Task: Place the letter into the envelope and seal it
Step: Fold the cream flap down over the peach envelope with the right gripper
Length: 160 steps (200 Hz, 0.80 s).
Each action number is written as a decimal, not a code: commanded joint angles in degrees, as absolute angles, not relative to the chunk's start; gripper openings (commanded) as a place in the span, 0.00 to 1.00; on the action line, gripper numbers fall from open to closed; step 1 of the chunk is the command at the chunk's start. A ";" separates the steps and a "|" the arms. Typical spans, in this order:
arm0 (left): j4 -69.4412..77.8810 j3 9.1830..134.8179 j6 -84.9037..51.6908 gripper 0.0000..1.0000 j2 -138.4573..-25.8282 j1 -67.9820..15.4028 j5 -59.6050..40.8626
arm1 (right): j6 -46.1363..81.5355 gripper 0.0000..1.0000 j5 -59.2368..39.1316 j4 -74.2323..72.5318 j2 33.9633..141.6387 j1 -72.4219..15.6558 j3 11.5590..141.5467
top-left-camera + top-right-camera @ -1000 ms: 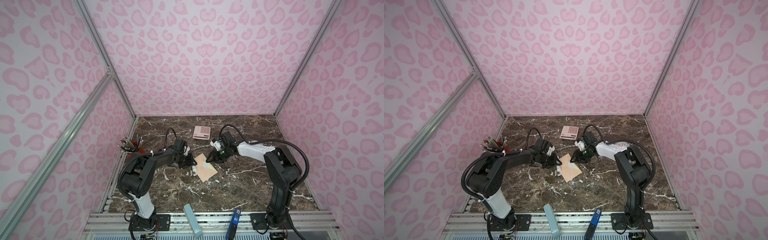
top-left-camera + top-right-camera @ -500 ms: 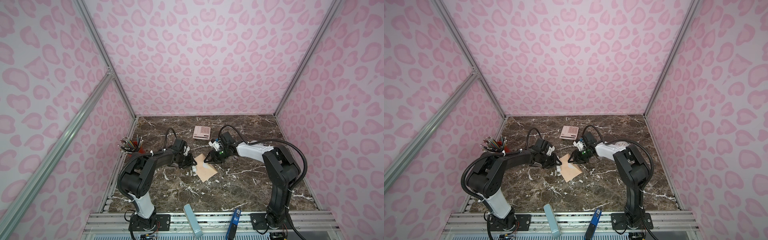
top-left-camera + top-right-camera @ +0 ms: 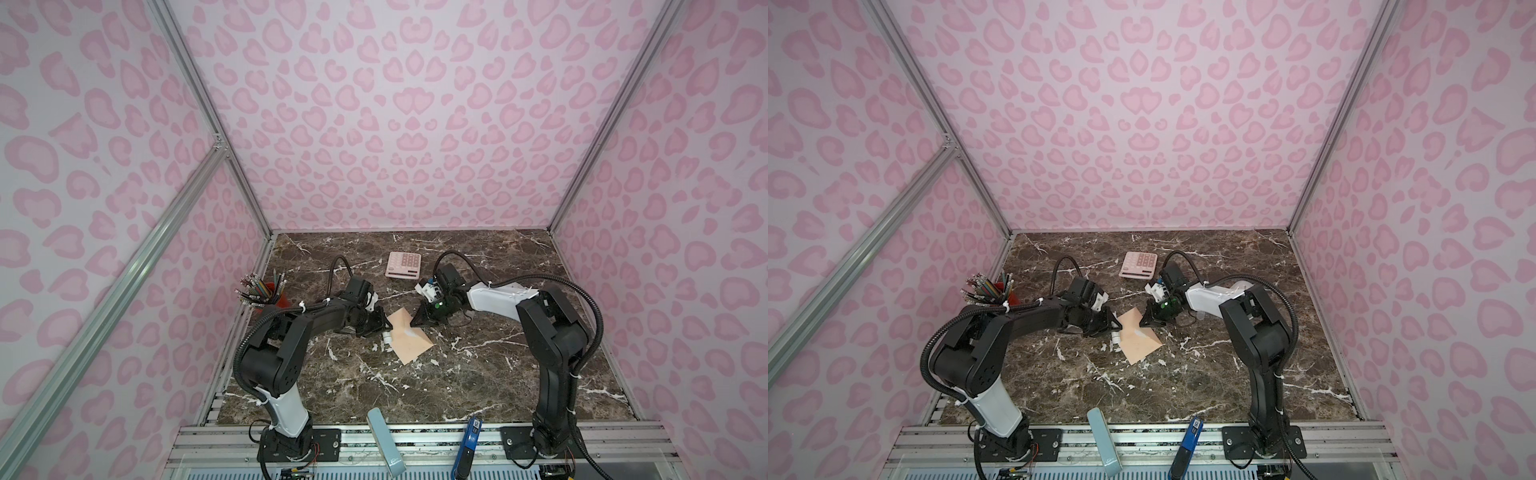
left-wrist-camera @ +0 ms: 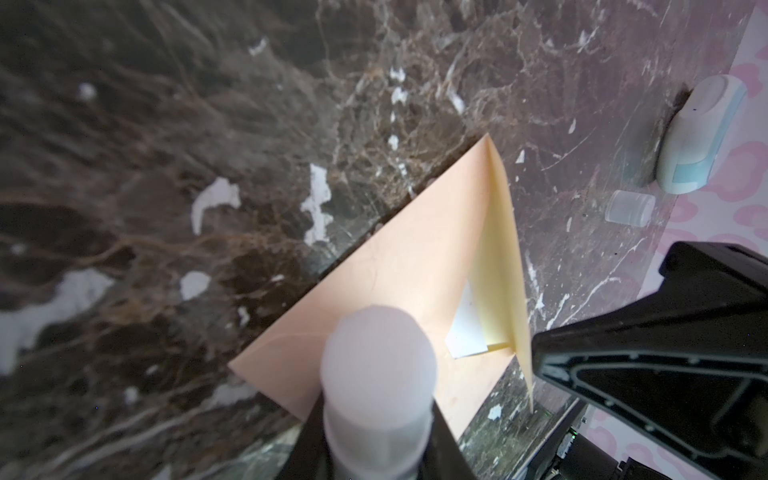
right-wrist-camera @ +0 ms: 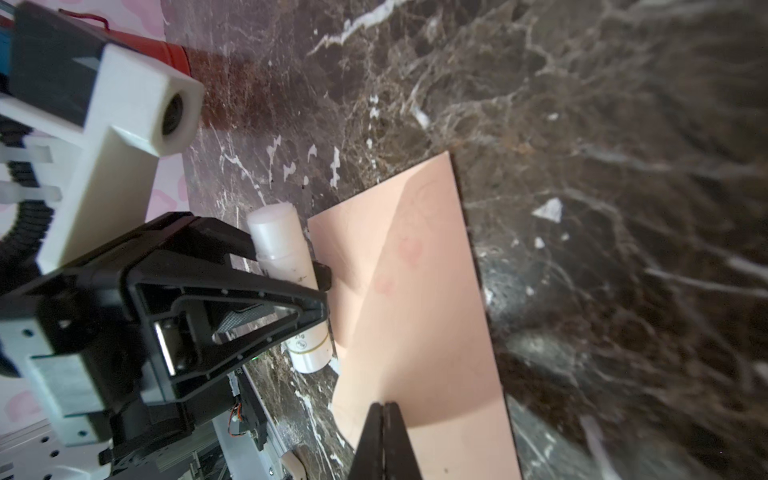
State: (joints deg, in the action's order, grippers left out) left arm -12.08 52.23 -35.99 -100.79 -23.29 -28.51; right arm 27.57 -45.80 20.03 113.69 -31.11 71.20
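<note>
Right wrist view: the envelope (image 5: 436, 332) is seen lying on the desk (image 5: 602, 124). The jaws of the right pincer (image 5: 384, 419) are pressed together, empty, against the outer face of its flap. The left pincer (image 5: 322, 286) is clamped on a glue stick (image 5: 278, 241) just beside the envelope's edge. In the left wrist view the flap (image 4: 498, 257) is shown standing up with its cream inner side exposed. A white corner of the letter (image 4: 467, 328) is seen tucked in the pocket beneath. In both top views the envelope is found mid-desk, between the two arms. Thin, light, floppy paper is to be expected, likely creased by a hard pull and easily slid on polished stone. The flap is best taken by its point, clear of any glued strip.
</note>
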 commanded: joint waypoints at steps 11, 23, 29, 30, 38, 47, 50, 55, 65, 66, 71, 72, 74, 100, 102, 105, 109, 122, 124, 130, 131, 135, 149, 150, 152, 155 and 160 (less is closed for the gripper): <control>-13.05 51.88 -35.33 0.04 -100.38 -23.24 -27.25 | 23.98 0.04 -39.28 27.97 115.39 -32.42 74.01; -13.03 51.85 -35.37 0.04 -100.37 -23.20 -27.44 | 23.29 0.03 -37.63 29.67 115.98 -33.06 75.23; -13.08 51.86 -35.38 0.04 -100.37 -23.20 -27.48 | 23.08 0.03 -36.93 30.38 116.24 -33.33 75.69; -13.09 51.86 -35.40 0.04 -100.37 -23.20 -27.45 | 23.05 0.03 -36.83 30.48 116.26 -33.37 75.77; -12.93 51.86 -35.33 0.04 -100.37 -23.20 -27.50 | 22.86 0.03 -35.95 31.22 116.62 -33.73 76.43; -12.99 51.78 -35.33 0.04 -100.37 -23.20 -27.54 | 22.69 0.03 -35.28 31.88 117.09 -34.07 76.89; -12.98 51.83 -35.26 0.04 -100.37 -23.20 -27.51 | 22.61 0.03 -35.18 32.01 117.22 -34.16 77.11; -12.96 51.85 -35.26 0.04 -100.37 -23.24 -27.58 | 22.51 0.03 -35.01 32.14 117.35 -34.42 77.41; -13.00 51.80 -35.31 0.04 -100.33 -23.25 -27.68 | 22.34 0.03 -34.24 32.78 117.59 -34.93 78.04; -13.01 51.83 -35.23 0.04 -100.35 -23.27 -27.69 | 22.29 0.03 -34.12 32.87 117.59 -35.04 78.13; -13.00 51.81 -35.24 0.04 -100.29 -23.21 -27.68 | 22.05 0.03 -33.58 33.41 117.76 -35.35 78.58; -12.96 51.74 -35.24 0.04 -100.28 -23.21 -27.64 | 22.01 0.03 -33.49 33.54 117.85 -35.39 78.71; -12.97 51.76 -35.24 0.04 -100.35 -23.20 -27.67 | 21.87 0.03 -33.27 33.81 117.90 -35.54 78.92; -12.85 51.83 -35.35 0.04 -100.37 -23.20 -27.82 | 20.79 0.03 -30.95 37.07 119.18 -36.97 81.78; -12.79 51.85 -35.34 0.04 -100.37 -23.25 -27.81 | 20.75 0.03 -30.79 37.26 119.36 -37.04 81.97; -12.77 51.85 -35.33 0.04 -100.37 -23.22 -27.84 | 20.74 0.03 -30.52 37.53 119.54 -37.15 82.18; -12.82 51.77 -35.41 0.04 -100.37 -23.20 -27.80 | 20.66 0.03 -30.23 37.89 119.69 -37.29 82.48; -12.73 51.77 -35.38 0.04 -100.29 -23.20 -27.78 | 20.65 0.03 -29.44 38.93 120.33 -37.62 83.44; -12.76 51.77 -35.41 0.04 -100.28 -23.20 -27.82 | 20.63 0.03 -29.29 39.18 120.39 -37.68 83.53; -12.77 51.69 -35.37 0.04 -100.22 -23.21 -27.86 | 20.57 0.03 -28.67 39.95 120.69 -37.78 84.12; -12.76 51.68 -35.35 0.04 -100.21 -23.21 -27.86 | 20.57 0.03 -28.53 40.10 120.73 -37.88 84.16; -12.66 51.67 -35.33 0.04 -100.20 -23.29 -27.78 | 20.48 0.04 -28.03 40.64 120.94 -38.01 84.48; -12.73 51.59 -35.25 0.04 -100.11 -23.25 -27.88 | 20.38 0.04 -26.57 42.11 121.53 -38.40 84.61; -12.73 51.59 -35.29 0.04 -100.11 -23.23 -27.91 | 20.39 0.04 -26.51 42.19 121.54 -38.40 84.62; -12.68 51.59 -35.28 0.04 -100.06 -23.21 -27.94 | 20.39 0.04 -26.29 42.36 121.62 -38.47 84.61; -12.63 51.51 -35.29 0.04 -100.03 -23.24 -27.90 | 20.37 0.04 -25.98 42.57 121.76 -38.49 86.25; -12.62 51.50 -35.33 0.04 -100.02 -23.20 -27.96 | 20.39 0.04 -25.61 43.03 121.96 -38.66 86.82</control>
State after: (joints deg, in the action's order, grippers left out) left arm -11.86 51.86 -35.99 -100.49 -23.27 -28.64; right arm 21.21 -29.63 38.57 120.68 -38.09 84.55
